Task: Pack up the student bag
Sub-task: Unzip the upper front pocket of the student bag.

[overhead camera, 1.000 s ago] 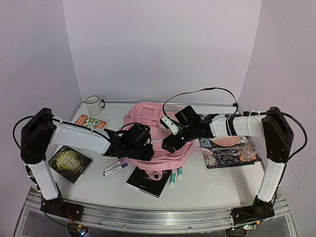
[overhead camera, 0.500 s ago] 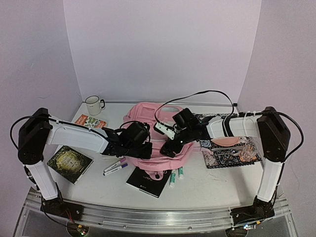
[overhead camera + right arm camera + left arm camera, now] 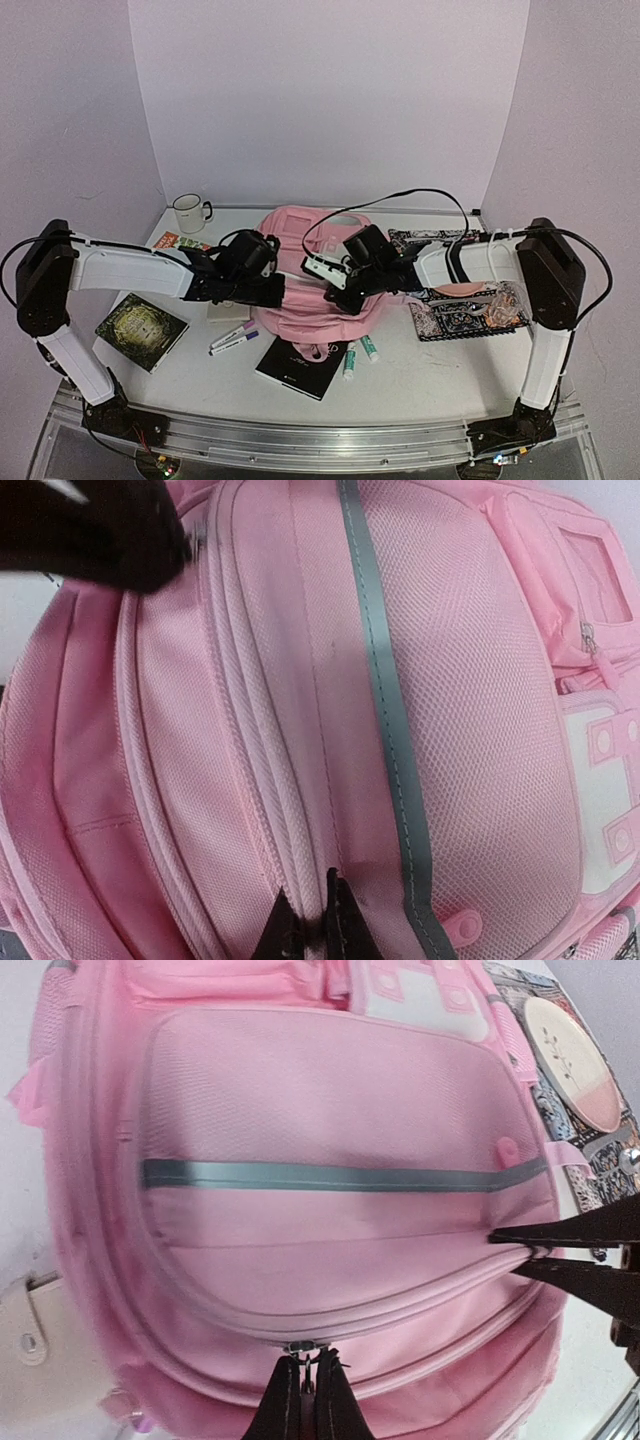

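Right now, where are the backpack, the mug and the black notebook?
backpack [image 3: 300,228]: top view, pink upper part between the two arms.
mug [image 3: 187,213]: top view, its white body.
black notebook [image 3: 298,365]: top view, middle of its cover.

Top external: high, behind arm bases at bottom edge, faces down and forward over table, far, whole scene in frame. Left wrist: very near student bag, looks along left gripper at bottom centre. Right wrist: equally near, right gripper at bottom centre. Wrist views share bag's front panel and grey stripe. Each shows other gripper at frame edge.
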{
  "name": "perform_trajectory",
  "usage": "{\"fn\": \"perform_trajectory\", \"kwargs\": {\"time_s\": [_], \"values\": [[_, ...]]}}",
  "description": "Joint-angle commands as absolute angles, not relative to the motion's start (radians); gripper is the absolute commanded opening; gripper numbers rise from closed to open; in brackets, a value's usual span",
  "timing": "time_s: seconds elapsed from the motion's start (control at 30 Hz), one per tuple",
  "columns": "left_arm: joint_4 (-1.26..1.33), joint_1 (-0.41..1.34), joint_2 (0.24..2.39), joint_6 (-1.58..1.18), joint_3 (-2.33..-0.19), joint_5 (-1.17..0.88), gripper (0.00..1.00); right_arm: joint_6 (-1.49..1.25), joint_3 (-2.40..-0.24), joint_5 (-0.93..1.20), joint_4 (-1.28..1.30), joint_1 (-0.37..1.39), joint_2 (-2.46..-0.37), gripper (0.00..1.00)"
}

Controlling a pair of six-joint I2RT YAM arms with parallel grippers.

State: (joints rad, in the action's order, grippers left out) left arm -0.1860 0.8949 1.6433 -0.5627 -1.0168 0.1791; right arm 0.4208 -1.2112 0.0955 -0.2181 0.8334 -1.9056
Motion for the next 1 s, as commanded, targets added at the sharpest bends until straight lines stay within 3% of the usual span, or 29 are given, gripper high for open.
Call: {"fn": "perform_trajectory", "kwargs": {"time_s": [0.0,0.47,0.83,0.97], "values": [[-0.236,0.794,1.548,-0.515,-0.972,0.225,0.0,0.466,-1.159,0.058,-0.212,0.809,-1.819,0.0],[-0.151,0.611,1.701,-0.453,-0.99,0.379,0.02,0.473,-1.129,0.262,-0.203,0.806,-1.705,0.0],[0.052,0.554,1.628,-0.344,-0.889,0.106,0.21,0.46,-1.131,0.343,-0.196,0.786,-1.683,0.0],[0.07,0.554,1.616,-0.331,-0.839,0.055,0.23,0.453,-1.151,0.346,-0.196,0.786,-1.702,0.0]]}}
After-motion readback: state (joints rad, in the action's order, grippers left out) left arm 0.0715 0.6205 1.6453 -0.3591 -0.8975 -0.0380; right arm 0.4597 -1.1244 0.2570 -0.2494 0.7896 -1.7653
